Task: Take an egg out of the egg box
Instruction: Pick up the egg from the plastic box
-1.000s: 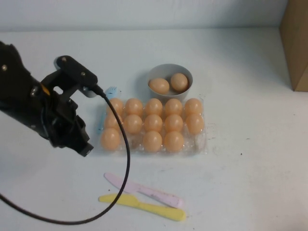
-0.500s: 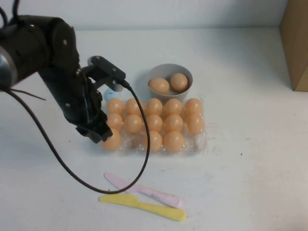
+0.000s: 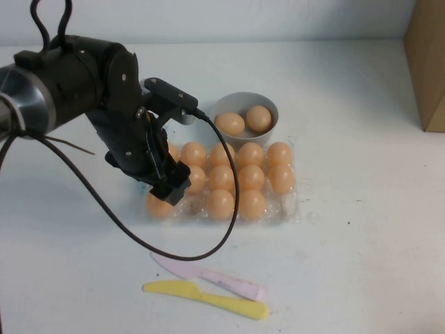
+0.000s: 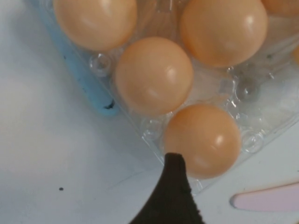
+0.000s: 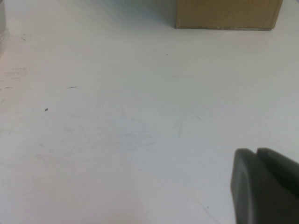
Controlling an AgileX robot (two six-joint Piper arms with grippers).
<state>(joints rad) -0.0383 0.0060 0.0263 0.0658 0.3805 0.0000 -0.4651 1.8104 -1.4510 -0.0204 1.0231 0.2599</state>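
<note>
You are hovering the left gripper (image 3: 172, 189) over the left end of the egg box (image 3: 292, 209), and it is sitting right above the cups nearest the robot. Directly under the claw, the egg (image 4: 202, 140) at the box's near-left corner is lying in its cup, just beyond the one dark fingertip (image 4: 172, 186) showing in the left wrist view. The claw is spread wide, though only that single tip is in view. Coming in from above probably suits this egg, since it is sitting at the box's edge with bare table on two sides.

Beyond the claw, neighbouring eggs are crowding close, so a finger going down on that side could be nudging them. A blue strip (image 4: 86, 86) is lying beside the box's short edge. Further past the box, a grey bowl (image 3: 245, 106) is holding two more eggs. Nearer the robot than the claw, a pink knife (image 3: 208, 275) and a yellow knife (image 3: 208, 299) are lying on the table, clear of the work. The left arm's black cable (image 3: 208, 229) is drooping across the box.

The right gripper (image 5: 266, 186) is parked over bare table, well away, near a cardboard box (image 5: 228, 14); its fingers are resting together
</note>
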